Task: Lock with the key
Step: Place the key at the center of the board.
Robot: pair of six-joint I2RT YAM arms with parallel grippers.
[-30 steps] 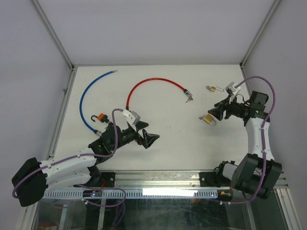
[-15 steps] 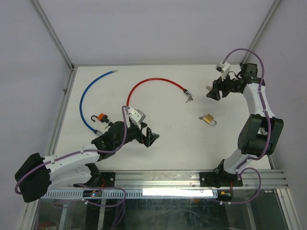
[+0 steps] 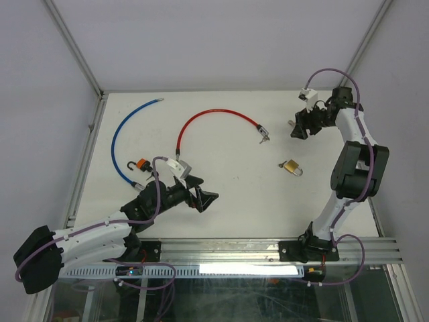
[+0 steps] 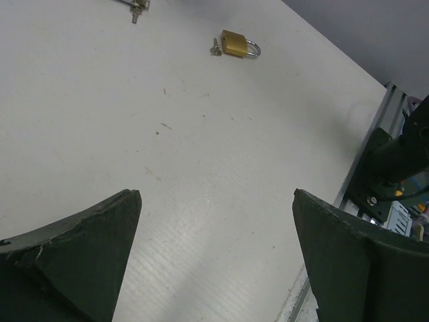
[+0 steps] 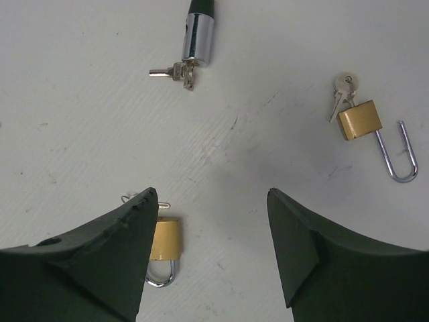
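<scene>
A brass padlock with its shackle closed lies at the middle right, keys hanging from its body. A smaller brass padlock with a key ring lies at the back right, open and clear of my right gripper's fingers. My right gripper hovers open over it, nothing between the fingers. My left gripper stands wide open over the near middle of the table, empty. The left wrist view sees the closed padlock far ahead.
A red cable lock curves across the back middle, its metal head with keys near the right gripper. A blue cable and an orange lock lie at the left. A rail borders the near edge.
My right arm swung from beside the closed padlock back to the small padlock at the back right, its jaws widening. My left wrist turned and shifted slightly, staying open.
</scene>
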